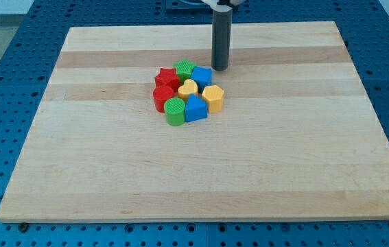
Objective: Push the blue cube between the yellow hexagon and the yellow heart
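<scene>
The blue cube (pixel 202 75) sits at the upper right of a tight cluster of blocks near the board's middle. The yellow heart (pixel 188 88) lies just below-left of it, touching. The yellow hexagon (pixel 213 98) lies just below the cube, at the cluster's right edge. My tip (pixel 219 68) stands just above and to the right of the blue cube, a small gap apart from it.
The cluster also holds a red star (pixel 167 77), a green block (pixel 184 69), a red block (pixel 162 97), a green cylinder (pixel 175 110) and a second blue block (pixel 195 108). The wooden board (pixel 77 171) lies on a blue perforated table.
</scene>
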